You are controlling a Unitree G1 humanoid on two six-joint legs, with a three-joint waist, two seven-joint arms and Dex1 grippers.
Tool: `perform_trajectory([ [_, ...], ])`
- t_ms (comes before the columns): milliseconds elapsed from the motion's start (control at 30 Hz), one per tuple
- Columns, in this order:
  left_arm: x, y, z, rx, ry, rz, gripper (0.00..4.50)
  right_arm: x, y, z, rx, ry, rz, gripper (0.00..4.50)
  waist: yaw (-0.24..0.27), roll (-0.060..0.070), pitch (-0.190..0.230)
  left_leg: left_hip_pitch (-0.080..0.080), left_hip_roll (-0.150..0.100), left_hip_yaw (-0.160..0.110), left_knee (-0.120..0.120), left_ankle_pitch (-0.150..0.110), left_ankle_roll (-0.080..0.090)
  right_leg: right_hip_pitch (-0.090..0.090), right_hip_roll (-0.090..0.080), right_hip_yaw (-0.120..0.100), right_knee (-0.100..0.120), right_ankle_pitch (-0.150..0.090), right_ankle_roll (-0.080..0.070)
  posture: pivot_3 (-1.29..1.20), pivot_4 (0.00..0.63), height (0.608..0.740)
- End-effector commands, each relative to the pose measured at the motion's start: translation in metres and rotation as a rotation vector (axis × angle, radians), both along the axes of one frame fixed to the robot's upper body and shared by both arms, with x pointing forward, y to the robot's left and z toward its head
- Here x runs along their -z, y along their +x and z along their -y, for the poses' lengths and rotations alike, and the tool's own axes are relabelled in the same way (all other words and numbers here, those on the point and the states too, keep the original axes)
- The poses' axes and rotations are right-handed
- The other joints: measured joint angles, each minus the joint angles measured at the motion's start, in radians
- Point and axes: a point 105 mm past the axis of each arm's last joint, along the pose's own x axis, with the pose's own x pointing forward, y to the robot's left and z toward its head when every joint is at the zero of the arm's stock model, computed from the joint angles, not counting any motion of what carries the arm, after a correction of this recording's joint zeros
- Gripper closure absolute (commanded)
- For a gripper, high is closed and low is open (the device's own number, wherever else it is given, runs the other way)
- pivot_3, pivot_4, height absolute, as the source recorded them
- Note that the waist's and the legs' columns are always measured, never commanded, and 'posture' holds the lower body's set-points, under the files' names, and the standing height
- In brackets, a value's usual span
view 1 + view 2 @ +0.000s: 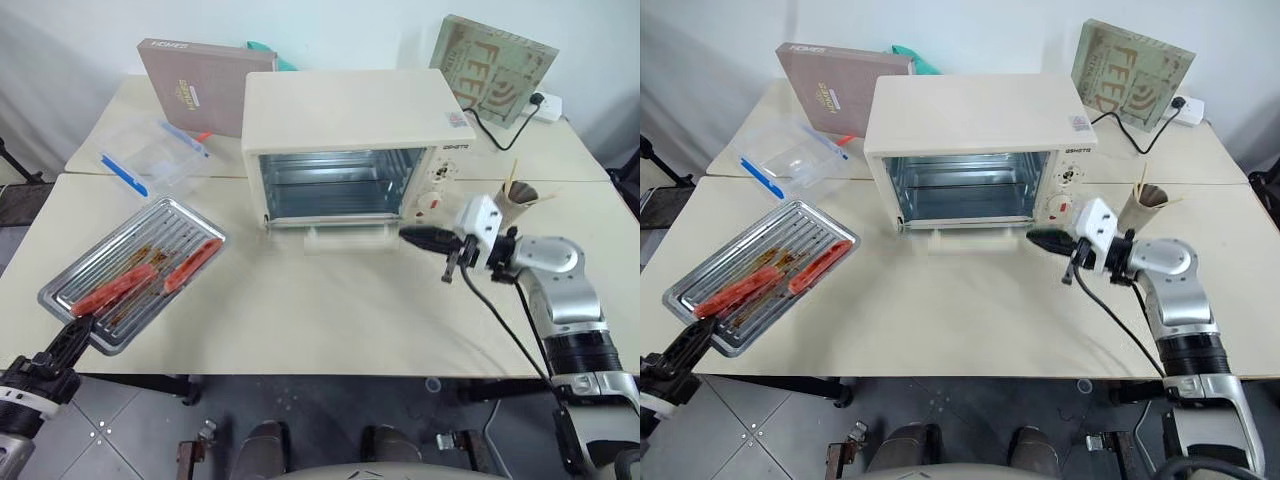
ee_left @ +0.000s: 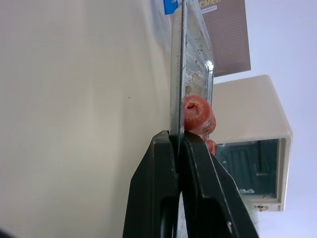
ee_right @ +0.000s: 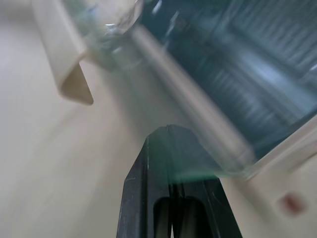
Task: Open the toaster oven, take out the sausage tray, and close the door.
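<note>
The sausage tray [image 1: 133,270], shallow ridged silver metal stained with sauce and carrying reddish-orange sausages, is held above the table [image 1: 330,320] at eight o'clock from the toaster oven [image 1: 350,150]. Its near corner is pinched by the left gripper [image 1: 78,330]. The door [image 1: 345,236] is dropped open. The right gripper [image 1: 420,236], clenched empty, is poised at four o'clock of the door.

The cream-white toaster oven [image 1: 345,120] stands at the back of the table, its glass door [image 1: 330,228] dropped open and lying flat in front. The silver sausage tray [image 1: 135,272], holding reddish sausages, is held in the air well to its left near the table's front edge.
</note>
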Motion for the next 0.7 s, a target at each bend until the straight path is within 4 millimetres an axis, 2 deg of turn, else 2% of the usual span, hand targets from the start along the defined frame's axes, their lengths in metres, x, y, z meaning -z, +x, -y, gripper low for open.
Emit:
perform_trajectory([
  [33, -0.008, 0.0, 0.005, 0.013, 0.003, 0.029, 4.5, -0.028, 0.001, -0.002, 0.007, 0.049, 0.081, 4.46, 0.0, 0.0, 0.0, 0.0, 0.0, 0.0, 0.0, 0.0, 0.0, 0.0, 0.0, 0.0, 0.0, 0.0, 0.0, 0.0, 0.15, 0.74],
  [233, 0.002, -0.001, 0.011, 0.036, -0.012, -0.015, 4.5, -0.059, 0.019, -0.011, 0.024, 0.083, 0.179, 4.46, -0.003, 0.0, 0.0, 0.0, 0.0, 0.001, 0.001, 0.0, 0.0, -0.001, 0.0, 0.001, 0.0, 0.0, 0.0, 0.0, 0.15, 0.74],
  [400, 0.011, -0.006, 0.024, 0.115, -0.012, -0.052, 4.5, -0.067, 0.021, -0.015, 0.008, 0.08, 0.199, 4.46, 0.0, 0.0, 0.0, 0.0, 0.0, 0.001, 0.0, -0.001, 0.001, -0.001, 0.0, 0.001, 0.0, 0.0, 0.0, 0.0, 0.15, 0.74],
  [567, 0.017, -0.003, 0.04, 0.254, -0.003, -0.099, 4.5, -0.061, 0.003, -0.021, -0.068, 0.055, 0.131, 4.46, 0.002, 0.0, 0.0, 0.0, 0.0, 0.001, 0.0, -0.002, 0.001, -0.001, 0.0, 0.001, 0.0, 0.0, 0.0, 0.0, 0.15, 0.74],
  [700, 0.018, 0.008, 0.06, 0.437, 0.024, -0.138, 4.5, -0.045, -0.032, -0.021, -0.169, -0.006, 0.0, 4.46, 0.003, 0.0, 0.0, 0.0, 0.0, 0.002, 0.0, -0.002, 0.001, -0.002, 0.0, 0.001, 0.0, 0.0, 0.0, 0.0, 0.15, 0.74],
])
